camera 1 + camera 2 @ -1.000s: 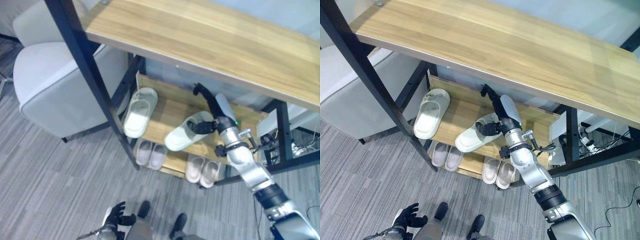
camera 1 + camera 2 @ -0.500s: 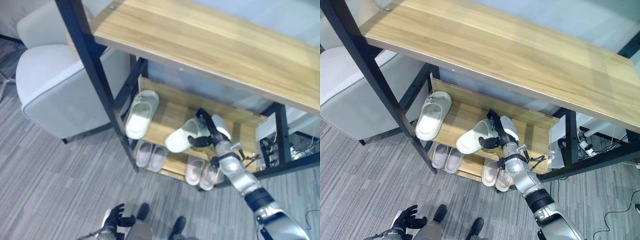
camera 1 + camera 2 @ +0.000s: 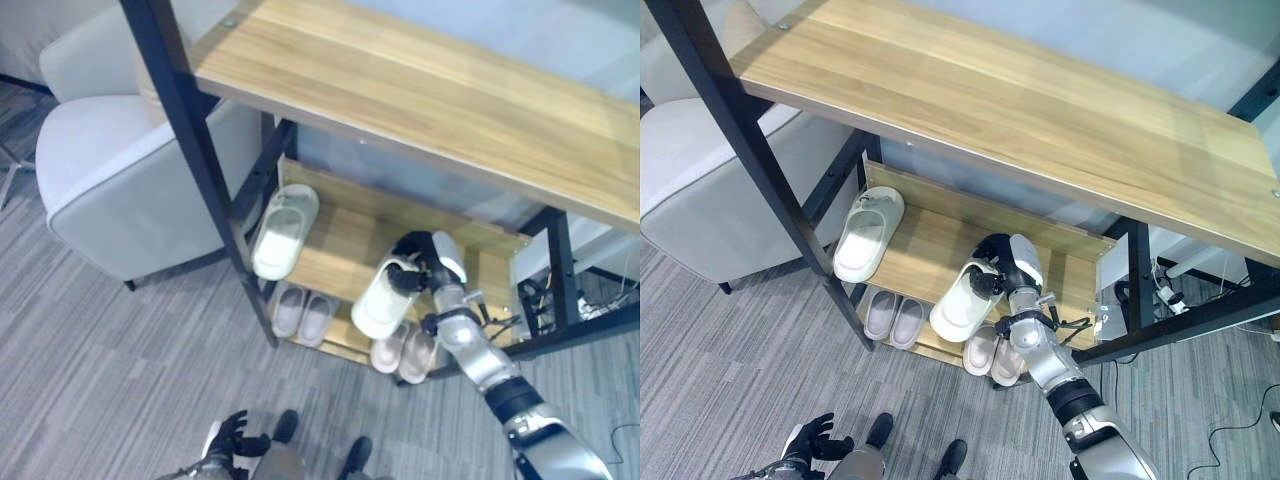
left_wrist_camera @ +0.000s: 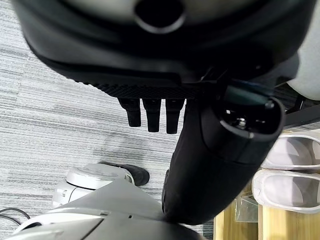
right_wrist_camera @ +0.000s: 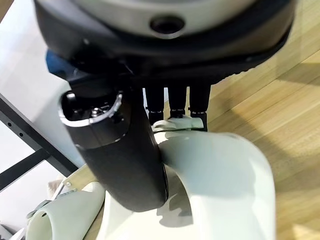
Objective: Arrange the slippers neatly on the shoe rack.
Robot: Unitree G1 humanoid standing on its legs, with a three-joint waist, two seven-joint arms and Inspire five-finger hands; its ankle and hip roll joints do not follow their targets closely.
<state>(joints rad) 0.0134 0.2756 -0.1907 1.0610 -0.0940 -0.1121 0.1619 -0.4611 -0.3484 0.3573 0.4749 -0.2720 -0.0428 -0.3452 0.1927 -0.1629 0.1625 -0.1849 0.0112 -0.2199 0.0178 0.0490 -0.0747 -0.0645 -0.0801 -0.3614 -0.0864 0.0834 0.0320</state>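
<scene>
Fingers of your right hand curl around the strap of a pale green slipper, holding it half off the shoe rack's upper shelf edge. Loosen now and it may drop. Its mate lies at the shelf's left. Your left hand hangs low, loosely curled, holding nothing.

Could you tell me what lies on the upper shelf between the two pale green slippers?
Nothing: in the eye views bare shelf board separates the left slipper from the one held by the right hand.
</scene>
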